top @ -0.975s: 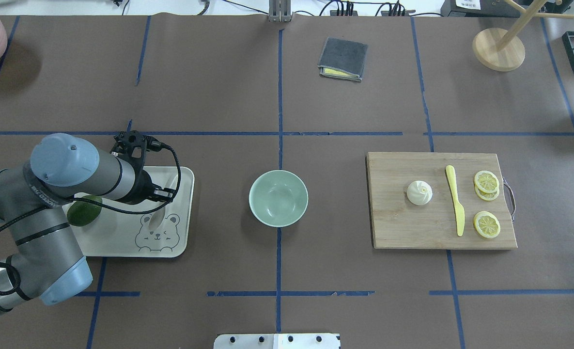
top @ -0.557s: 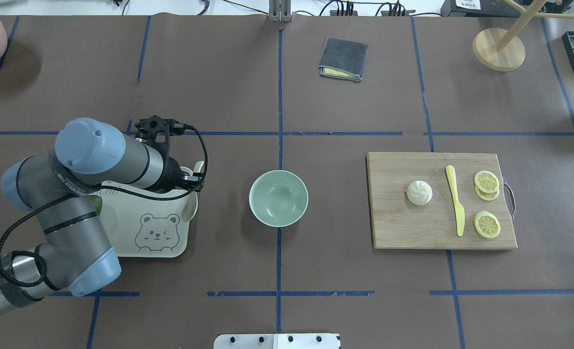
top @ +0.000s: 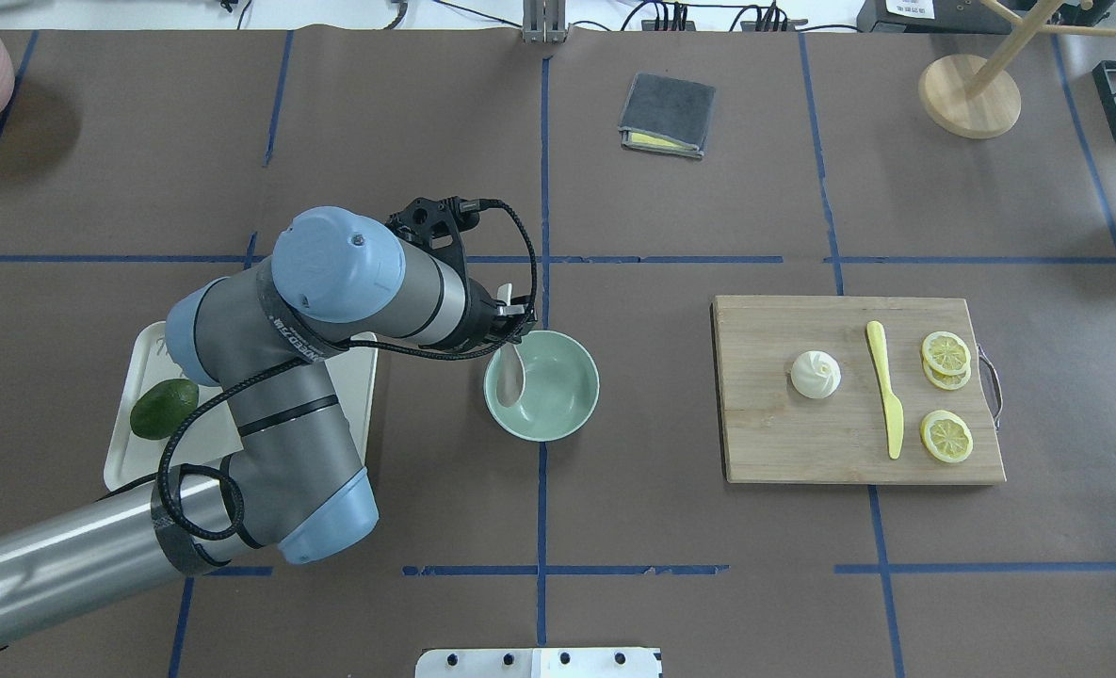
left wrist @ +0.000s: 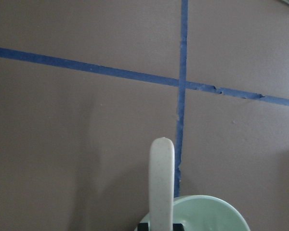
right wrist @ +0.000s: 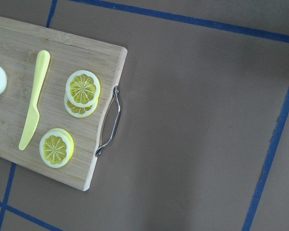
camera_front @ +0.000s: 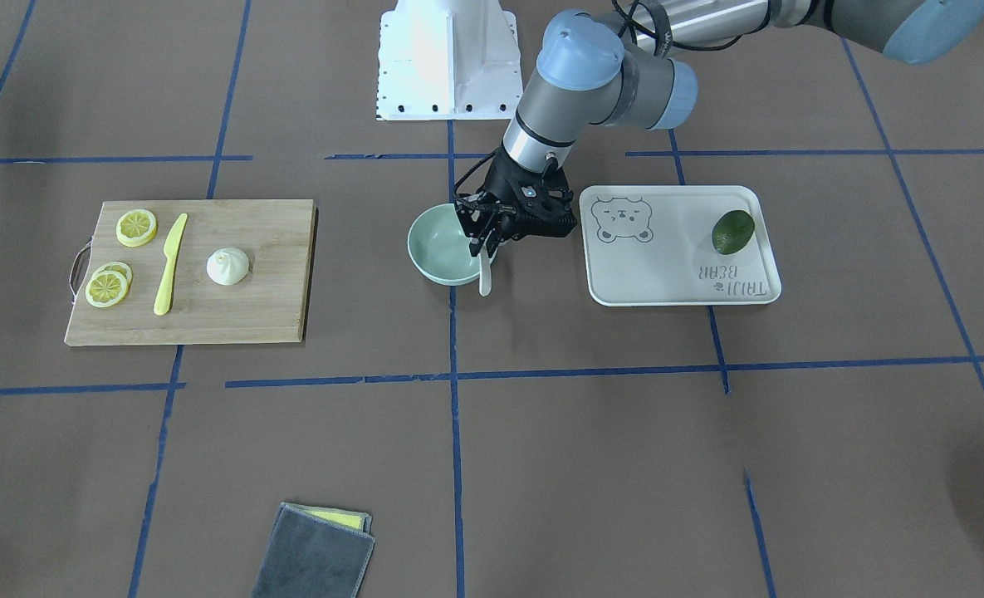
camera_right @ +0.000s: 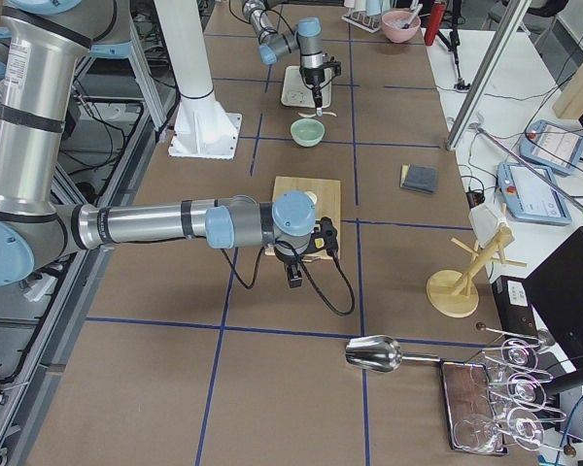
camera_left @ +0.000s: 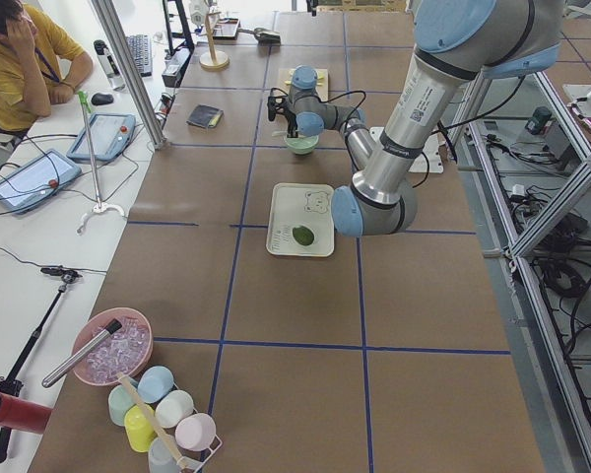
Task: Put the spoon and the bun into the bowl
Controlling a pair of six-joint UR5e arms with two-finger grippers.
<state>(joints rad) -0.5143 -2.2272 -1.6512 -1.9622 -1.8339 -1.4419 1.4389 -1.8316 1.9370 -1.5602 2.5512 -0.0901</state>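
One of the two items is in play: the left pincer (top: pixel 512 322) is pinching the spoon (top: pixel 510 372) by its handle, and the spoon hangs over the bowl (top: pixel 562 400) at the rim nearest the tray (camera_front: pixel 674 286). I cannot tell whether it touches the bowl. The step in hand looks like the delivery of the spoon. By my reading the next move is to bring it a little further inside the rim, lower it, and spread the fingers so it drops in without tipping the bowl. The bun (top: pixel 816 374) sits untouched on the cutting board (top: pixel 802 443), well apart from the bowl, beside a yellow knife (top: pixel 885 386). The right arm hangs above that board in the right-side view, and I cannot tell how its right pincer (camera_right: pixel 295 276) stands. For writing, the tray carries a bear face and lettering that seems to read "TAIJI BEAR", upside down from the front camera. A band on the left arm bears print too small to read, and the brown worktop (top: pixel 689 527) shows only blue tape lines.
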